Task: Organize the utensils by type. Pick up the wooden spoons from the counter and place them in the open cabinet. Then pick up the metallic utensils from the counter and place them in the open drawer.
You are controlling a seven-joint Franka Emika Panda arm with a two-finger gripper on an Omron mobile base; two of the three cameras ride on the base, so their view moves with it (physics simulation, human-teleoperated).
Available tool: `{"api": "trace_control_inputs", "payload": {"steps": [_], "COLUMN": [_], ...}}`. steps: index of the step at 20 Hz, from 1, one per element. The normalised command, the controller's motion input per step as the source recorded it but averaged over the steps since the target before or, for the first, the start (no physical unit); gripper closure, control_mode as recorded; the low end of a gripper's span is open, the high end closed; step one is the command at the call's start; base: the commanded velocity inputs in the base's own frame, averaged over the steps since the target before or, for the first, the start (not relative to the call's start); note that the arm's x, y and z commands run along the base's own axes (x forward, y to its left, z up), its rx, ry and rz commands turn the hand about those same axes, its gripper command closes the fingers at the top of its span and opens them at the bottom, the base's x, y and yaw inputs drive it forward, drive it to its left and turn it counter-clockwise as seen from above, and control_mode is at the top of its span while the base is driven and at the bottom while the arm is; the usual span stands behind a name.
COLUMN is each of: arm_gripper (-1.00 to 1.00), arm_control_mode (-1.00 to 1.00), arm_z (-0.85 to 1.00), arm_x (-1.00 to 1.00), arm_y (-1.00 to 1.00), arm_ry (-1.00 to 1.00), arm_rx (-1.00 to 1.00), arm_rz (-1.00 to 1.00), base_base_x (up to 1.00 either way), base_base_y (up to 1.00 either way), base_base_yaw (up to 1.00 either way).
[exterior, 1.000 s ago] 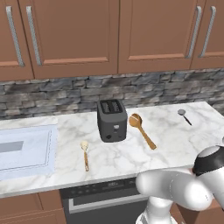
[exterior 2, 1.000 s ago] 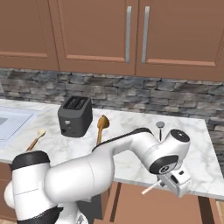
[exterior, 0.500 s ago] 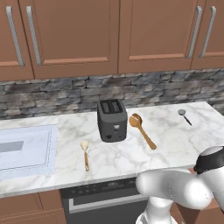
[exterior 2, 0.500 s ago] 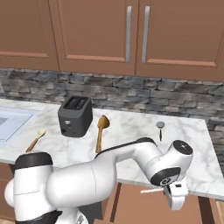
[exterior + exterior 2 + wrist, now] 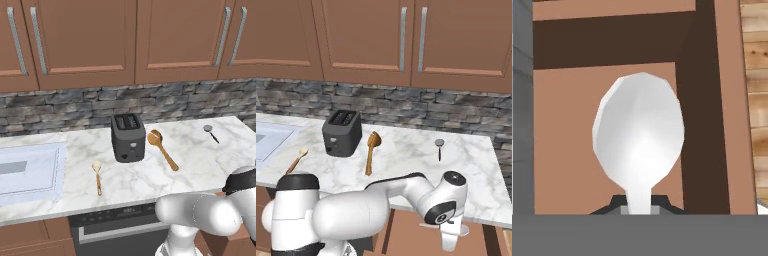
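counter [image 5: 190, 175]: toaster [image 5: 128, 137] in the middle, near the far wall | long spoon [image 5: 162, 147] just right of the toaster | short spoon [image 5: 97, 176] left of the toaster and nearer | small utensil [image 5: 210, 133] far right | sink [image 5: 30, 170] at the left end | cabinets [image 5: 130, 40] above the counter

The golden-brown wooden spoon [image 5: 162, 145] lies flat on the white marbled bench [image 5: 150, 175] just right of the toaster, its round bowl toward the wall and its long handle angled toward the front edge. The shorter spoon [image 5: 97, 176] (pale cream bowl, tan handle) lies well to the left. A small metal utensil [image 5: 210, 132] rests near the bench's right end. A silver metal spoon [image 5: 639, 139] is clamped by its neck in the gripper [image 5: 638, 206], bowl facing the camera.
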Motion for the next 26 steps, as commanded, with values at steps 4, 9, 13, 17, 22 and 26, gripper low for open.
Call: {"api": "trace_control_inputs", "payload": {"steps": [4,9,13,17,22,26], "arm_gripper": [1.0,1.0,1.0,1.0,1.0,1.0], "arm_control_mode": [-1.0,-1.0,-1.0,-1.0,-1.0,-1.0], "arm_z": [-0.38,-0.38,-0.4,-0.34,-0.25,-0.18], "arm_x": [-0.01,-0.09,-0.15,-0.15,-0.07,-0.1], "arm_y": [0.0,-0.04,-0.16,-0.15,-0.11,-0.06], "arm_ry": [0.02,0.0,0.02,0.0,0.0,0.0], "arm_rx": [0.0,0.0,0.01,0.02,0.01,0.0], "arm_rz": [-0.17,-0.1,-0.03,0.0,0.0,0.0], "base_base_x": [0.0,0.0,0.0,0.0,0.0,0.0], "base_base_y": [0.0,0.0,0.0,0.0,0.0,0.0], "base_base_yaw": [0.0,0.0,0.0,0.0,0.0,0.0]}}
